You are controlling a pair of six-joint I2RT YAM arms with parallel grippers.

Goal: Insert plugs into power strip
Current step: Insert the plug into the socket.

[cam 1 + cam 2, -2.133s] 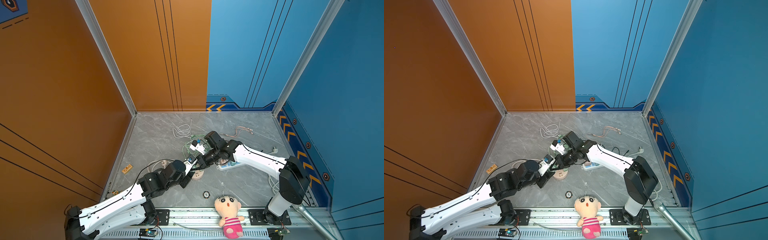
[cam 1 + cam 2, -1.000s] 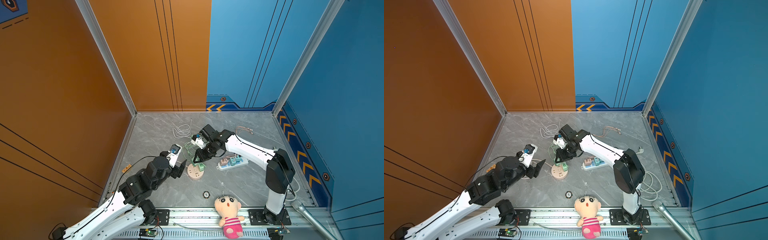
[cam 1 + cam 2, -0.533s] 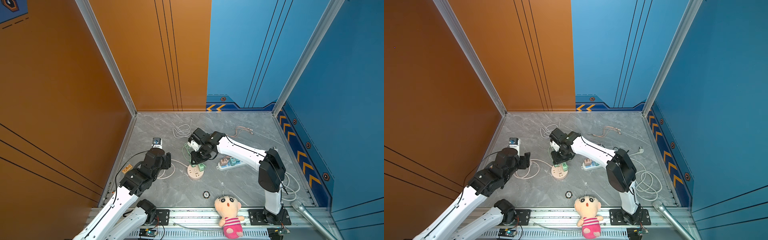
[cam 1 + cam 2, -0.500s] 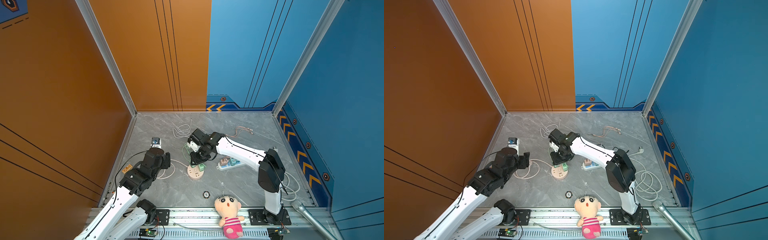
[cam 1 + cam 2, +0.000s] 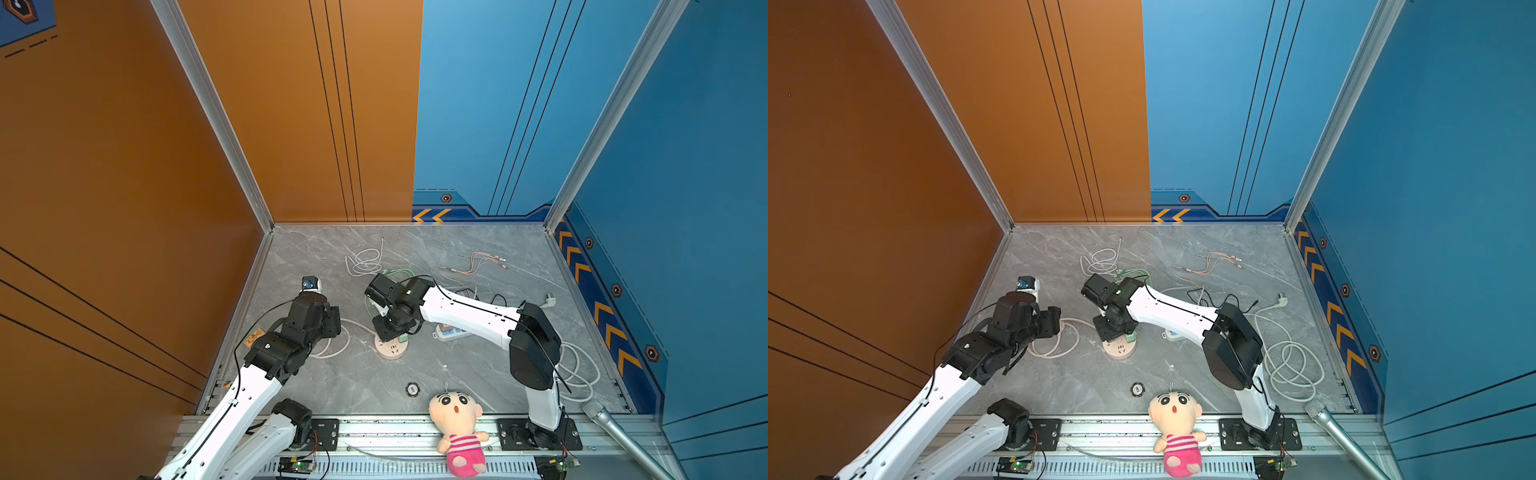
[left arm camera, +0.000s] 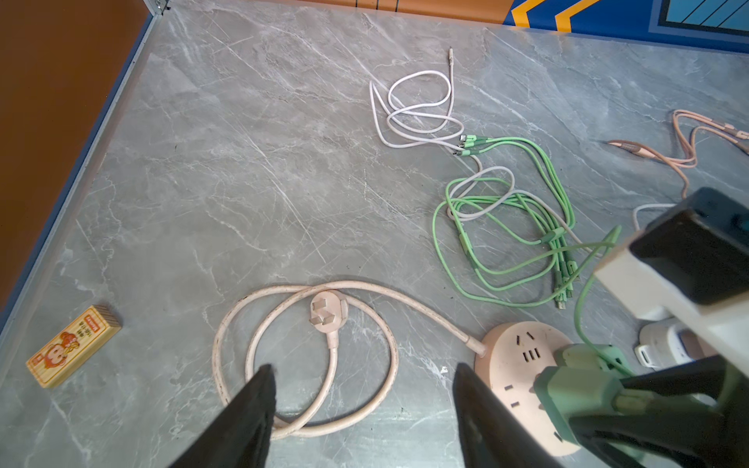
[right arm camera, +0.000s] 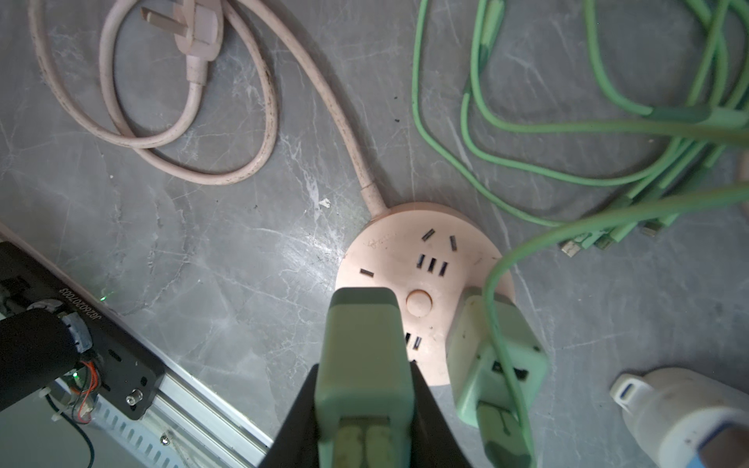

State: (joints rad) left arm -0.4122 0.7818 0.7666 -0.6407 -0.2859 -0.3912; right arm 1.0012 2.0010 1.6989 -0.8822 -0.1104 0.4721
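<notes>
Holding still to the left of the round pink plastic power strip (image 7: 421, 259), the left gripper (image 6: 361, 370) hangs spread and empty beside it. The right gripper (image 7: 362, 389), clamped on a green cube-shaped adapter (image 7: 360, 344), has brought it over the strip's edge, so insertion seems next.
</notes>
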